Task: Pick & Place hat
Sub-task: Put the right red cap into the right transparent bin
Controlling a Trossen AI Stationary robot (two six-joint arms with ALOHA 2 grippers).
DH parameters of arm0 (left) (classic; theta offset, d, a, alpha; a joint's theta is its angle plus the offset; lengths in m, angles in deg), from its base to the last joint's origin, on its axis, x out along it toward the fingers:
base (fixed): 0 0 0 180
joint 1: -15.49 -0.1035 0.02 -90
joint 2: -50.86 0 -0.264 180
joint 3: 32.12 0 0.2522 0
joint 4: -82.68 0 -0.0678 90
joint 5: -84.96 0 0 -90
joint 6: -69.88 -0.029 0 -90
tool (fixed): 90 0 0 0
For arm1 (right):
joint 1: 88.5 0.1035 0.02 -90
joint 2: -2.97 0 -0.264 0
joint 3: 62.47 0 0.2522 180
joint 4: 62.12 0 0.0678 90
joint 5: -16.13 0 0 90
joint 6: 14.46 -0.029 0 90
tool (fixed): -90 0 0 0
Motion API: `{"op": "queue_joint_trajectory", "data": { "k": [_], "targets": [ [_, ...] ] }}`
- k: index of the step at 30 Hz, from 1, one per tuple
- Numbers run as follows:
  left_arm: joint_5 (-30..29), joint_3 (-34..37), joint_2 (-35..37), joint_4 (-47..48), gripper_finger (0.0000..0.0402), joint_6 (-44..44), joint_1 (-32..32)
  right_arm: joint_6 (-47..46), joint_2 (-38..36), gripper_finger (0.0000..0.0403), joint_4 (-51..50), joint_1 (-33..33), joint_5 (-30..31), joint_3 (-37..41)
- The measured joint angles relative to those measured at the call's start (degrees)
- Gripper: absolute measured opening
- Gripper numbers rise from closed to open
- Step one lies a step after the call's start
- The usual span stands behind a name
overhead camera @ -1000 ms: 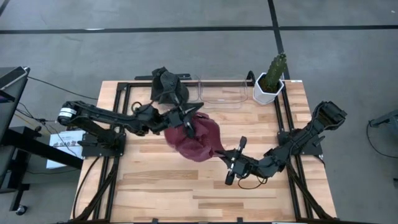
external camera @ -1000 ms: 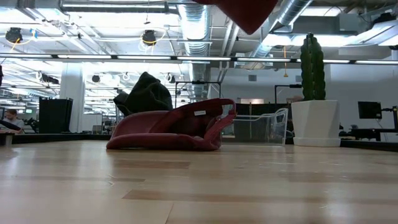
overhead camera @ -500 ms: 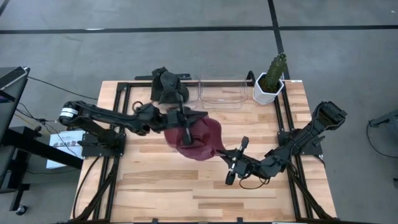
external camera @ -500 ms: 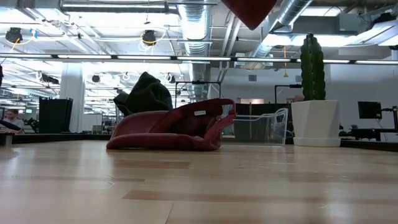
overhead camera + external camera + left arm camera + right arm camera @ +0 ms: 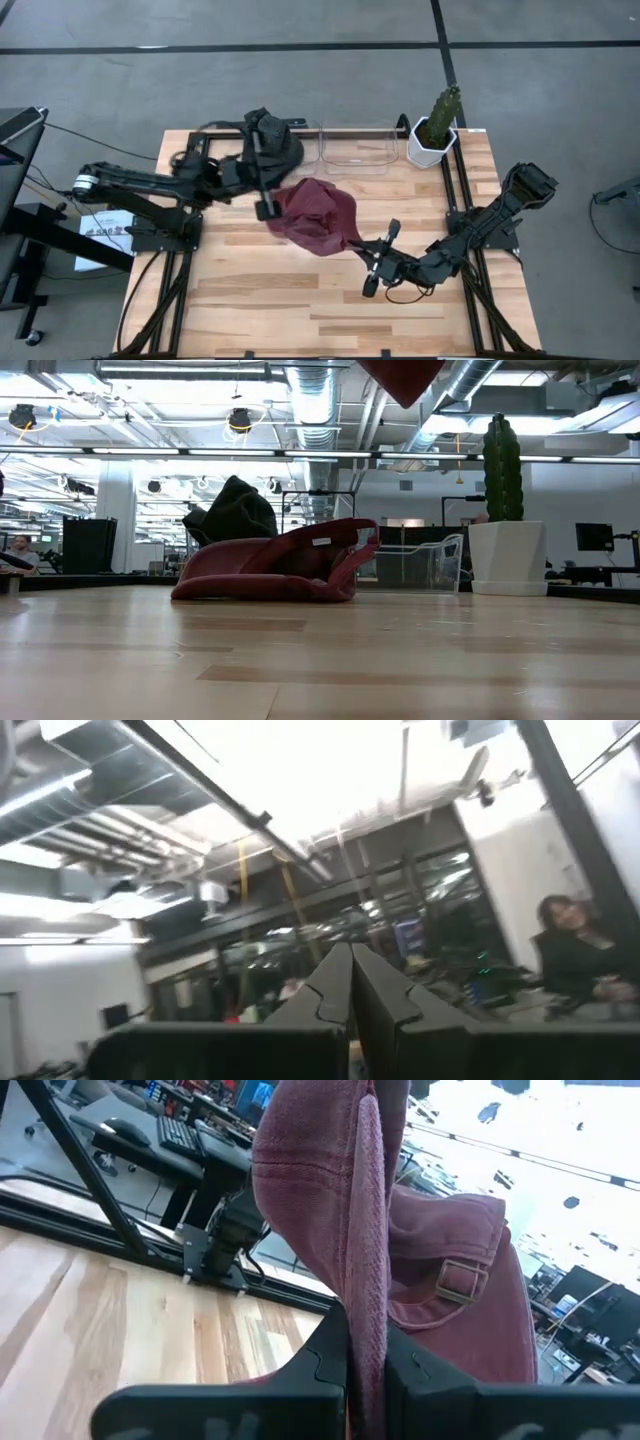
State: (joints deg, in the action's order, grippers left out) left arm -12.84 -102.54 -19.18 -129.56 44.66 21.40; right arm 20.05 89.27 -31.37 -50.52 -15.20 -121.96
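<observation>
Right tool (image 5: 352,245) is clenched on the maroon hat (image 5: 315,215), pinching the fabric at its near edge; in the right wrist view the cloth (image 5: 370,1230) runs straight up between the two dark fingers (image 5: 325,1350), with a brass strap buckle (image 5: 455,1280) showing on the hat's back. The hat hangs above the middle of the wooden surface (image 5: 250,300), lifted clear; in the low view only its bottom tip (image 5: 400,378) shows at the upper edge.

Left tool (image 5: 262,205) is shut with nothing in it, just beside the held hat's left edge; whether it touches the cloth cannot be told. Left wrist view looks up at ceiling ducts, fingers (image 5: 335,985) pressed together, and a person (image 5: 570,945) shows in the room beyond.

A dark hat (image 5: 268,138) sits at the back of the surface. In the low view a second maroon hat (image 5: 275,562) lies flat on the surface in front of the dark one (image 5: 235,510).

A clear plastic bin (image 5: 355,148) stands at the back, beside a cactus in a white pot (image 5: 435,130) at the back right corner.
</observation>
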Motion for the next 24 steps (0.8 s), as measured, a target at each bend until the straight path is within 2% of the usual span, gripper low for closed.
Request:
{"op": "queue_joint_trajectory", "data": {
  "k": [3,7,12,15,18,24],
  "targets": [
    [-3.5,-0.01,5.09,7.32,0.0006,-1.32,-0.33,-0.09,-0.03,0.0004,1.84,0.93,-2.31,0.1],
    [-4.69,0.01,12.47,21.12,0.0006,2.72,-3.01,-1.9,-0.02,0.0004,2.72,2.1,-12.8,0.28],
    [-1.6,0.01,19.48,35.49,0.0006,11.7,-7.69,-4.53,-0.14,0.0003,6.01,2.0,-25.82,0.28],
    [3.8,0.01,21.46,42.6,0.0006,15.42,-10.25,-4.21,-0.15,0.0003,9.59,1.43,-32.51,0.28],
    [12.08,0.01,21.61,48.5,0.0006,18.18,-12.27,-4.07,-0.15,0.0003,14.84,0.45,-37.16,0.28],
    [34.67,0.03,18.46,51.36,0.0006,20.16,-14.35,-9.01,-0.2,0.0003,26.79,-3.71,-46.77,0.28]
  ]
}}
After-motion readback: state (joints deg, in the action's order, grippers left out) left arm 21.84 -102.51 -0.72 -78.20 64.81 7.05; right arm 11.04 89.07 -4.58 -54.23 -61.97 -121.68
